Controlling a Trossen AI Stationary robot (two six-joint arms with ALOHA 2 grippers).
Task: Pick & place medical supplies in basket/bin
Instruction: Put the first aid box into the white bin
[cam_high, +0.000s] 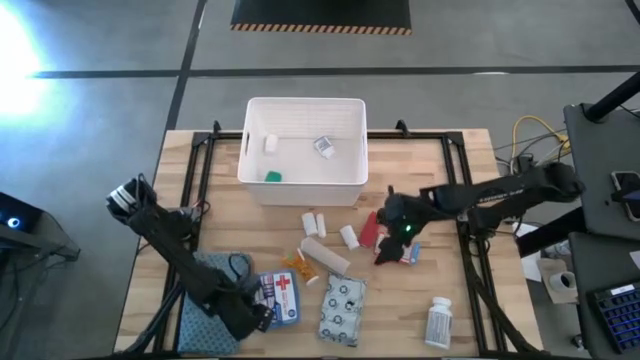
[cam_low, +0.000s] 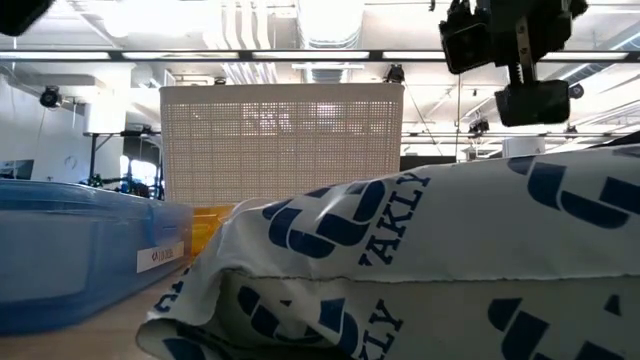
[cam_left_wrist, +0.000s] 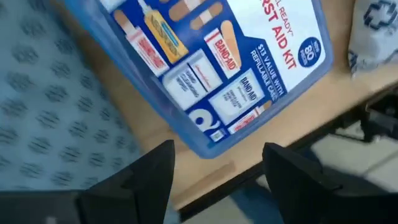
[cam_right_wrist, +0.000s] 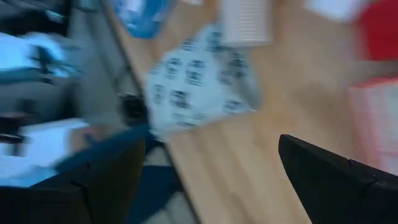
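**Left gripper at the first-aid pouch, right gripper over the red-white box**

The blue-white first-aid pouch (cam_left_wrist: 217, 68) reads "FIRST AID KIT", "BAND-AID", "$13 VALUE WITH REFILLABLE CASE" and "80"; it lies near the wooden table's (cam_high: 470, 190) front edge, left of centre, beside the blue-grey patterned cloth (cam_high: 205, 300). The left gripper (cam_left_wrist: 214, 165) straddles the pouch's corner, fingers part-open and gripping nothing. Next to the pouch lies a soft patterned packet (cam_high: 342, 308); in the low view its blue print reads "AKLY". The ribbed white bin (cam_high: 303, 150) stands at the table's far edge, small items inside. The right gripper (cam_high: 400, 232), spread wide and empty, hangs over the red-white box (cam_high: 408, 254) right of centre. A white bottle (cam_high: 439, 322) lies near the front-right corner
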